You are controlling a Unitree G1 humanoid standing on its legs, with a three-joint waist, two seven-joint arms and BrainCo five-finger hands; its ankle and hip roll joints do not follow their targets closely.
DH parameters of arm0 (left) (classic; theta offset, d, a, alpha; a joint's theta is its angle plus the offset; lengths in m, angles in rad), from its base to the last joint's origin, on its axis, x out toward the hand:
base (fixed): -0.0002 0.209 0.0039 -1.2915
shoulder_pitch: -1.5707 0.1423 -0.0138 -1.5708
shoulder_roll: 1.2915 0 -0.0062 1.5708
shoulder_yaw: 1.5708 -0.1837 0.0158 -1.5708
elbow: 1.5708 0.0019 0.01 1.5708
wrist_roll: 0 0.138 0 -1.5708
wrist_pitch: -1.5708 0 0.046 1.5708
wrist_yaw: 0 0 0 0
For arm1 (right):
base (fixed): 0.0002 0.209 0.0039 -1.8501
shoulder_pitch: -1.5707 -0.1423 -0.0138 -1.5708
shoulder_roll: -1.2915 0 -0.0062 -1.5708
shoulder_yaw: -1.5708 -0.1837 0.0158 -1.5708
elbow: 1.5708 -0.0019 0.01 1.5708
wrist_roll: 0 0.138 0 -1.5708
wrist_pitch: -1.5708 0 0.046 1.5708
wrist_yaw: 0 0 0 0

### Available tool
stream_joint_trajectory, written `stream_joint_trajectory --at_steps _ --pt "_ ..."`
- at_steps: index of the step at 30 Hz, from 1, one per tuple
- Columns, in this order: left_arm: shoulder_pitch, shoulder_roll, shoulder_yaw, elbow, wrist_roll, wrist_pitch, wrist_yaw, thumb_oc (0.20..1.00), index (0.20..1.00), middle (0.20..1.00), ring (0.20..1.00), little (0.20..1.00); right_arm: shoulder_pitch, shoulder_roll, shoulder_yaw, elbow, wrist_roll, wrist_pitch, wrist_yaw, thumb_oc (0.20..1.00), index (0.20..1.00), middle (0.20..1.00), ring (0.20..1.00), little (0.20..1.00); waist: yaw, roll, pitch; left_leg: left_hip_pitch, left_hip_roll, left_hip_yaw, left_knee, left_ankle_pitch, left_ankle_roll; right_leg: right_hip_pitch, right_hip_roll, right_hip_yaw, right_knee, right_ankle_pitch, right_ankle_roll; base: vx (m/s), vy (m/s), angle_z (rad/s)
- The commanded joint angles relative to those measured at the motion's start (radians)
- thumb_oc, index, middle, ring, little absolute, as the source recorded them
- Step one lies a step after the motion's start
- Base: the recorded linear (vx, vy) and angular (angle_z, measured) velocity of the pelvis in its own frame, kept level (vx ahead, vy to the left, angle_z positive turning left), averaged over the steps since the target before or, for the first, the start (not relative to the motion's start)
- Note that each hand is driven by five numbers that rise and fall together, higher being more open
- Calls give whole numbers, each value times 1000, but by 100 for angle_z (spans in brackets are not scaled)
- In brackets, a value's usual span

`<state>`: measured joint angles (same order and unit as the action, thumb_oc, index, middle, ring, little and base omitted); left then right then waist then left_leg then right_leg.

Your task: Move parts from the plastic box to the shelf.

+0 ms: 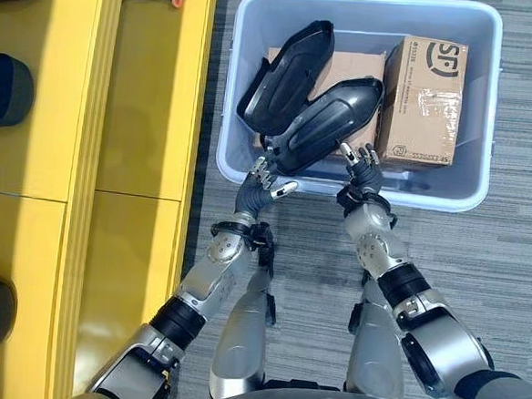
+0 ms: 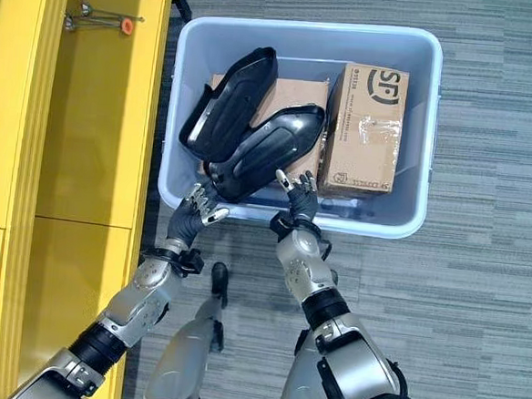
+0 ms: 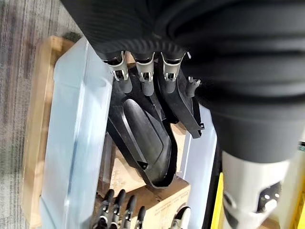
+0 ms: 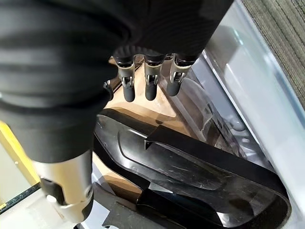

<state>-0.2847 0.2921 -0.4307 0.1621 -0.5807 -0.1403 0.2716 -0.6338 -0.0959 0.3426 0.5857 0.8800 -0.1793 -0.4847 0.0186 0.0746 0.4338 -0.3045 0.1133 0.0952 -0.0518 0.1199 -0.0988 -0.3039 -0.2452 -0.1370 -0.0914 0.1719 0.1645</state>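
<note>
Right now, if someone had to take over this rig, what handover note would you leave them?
Left hand: open, fingers straight, at the near rim of the plastic box, holding nothing.
Right hand: open, at the same rim, just short of the nearer black part, holding nothing.
Things: two black moulded parts lie stacked on cardboard boxes inside the plastic box. The yellow shelf stands to the robot's left; dark items sit in its far-left bays, but I cannot tell what they are.
Done: reach to the box.
Left: grasp a black part, lift it out, place it on the shelf, then repeat.
</note>
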Motion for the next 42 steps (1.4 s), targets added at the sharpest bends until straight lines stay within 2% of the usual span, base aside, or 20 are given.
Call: stream_joint_trajectory --at_steps 1,19,29,42 --pt "8 59 1 -113 -27 -37 14 1000 1000 1000 1000 1000 -53 57 -20 24 30 -17 2 1000 1000 1000 1000 1000 24 -37 1 24 40 12 18 -12 20 -2 -56 54 99 -6 -6 0 0 0" --pt "-6 64 -25 -120 -75 -54 12 1000 1000 1000 1000 1000 -232 41 -162 254 124 -67 -59 1000 1000 1000 1000 1000 52 0 25 -10 28 -2 15 -8 23 -31 -56 51 111 -10 -3 3 2 2" --pt "-11 65 -40 -122 -88 -57 15 1000 1000 1000 1000 1000 -263 28 -171 323 113 -69 -75 1000 1000 1000 1000 1000 56 9 37 -31 25 -5 25 -12 24 -52 -53 53 124 -13 -3 0 0 0" --pt "-27 69 -41 -134 -92 -70 31 1000 1000 1000 1000 1000 -306 37 -149 386 75 -56 -85 1000 1000 1000 1000 1000 70 1 55 -59 20 -21 29 -14 29 -61 -48 36 127 -18 -4 0 0 0"
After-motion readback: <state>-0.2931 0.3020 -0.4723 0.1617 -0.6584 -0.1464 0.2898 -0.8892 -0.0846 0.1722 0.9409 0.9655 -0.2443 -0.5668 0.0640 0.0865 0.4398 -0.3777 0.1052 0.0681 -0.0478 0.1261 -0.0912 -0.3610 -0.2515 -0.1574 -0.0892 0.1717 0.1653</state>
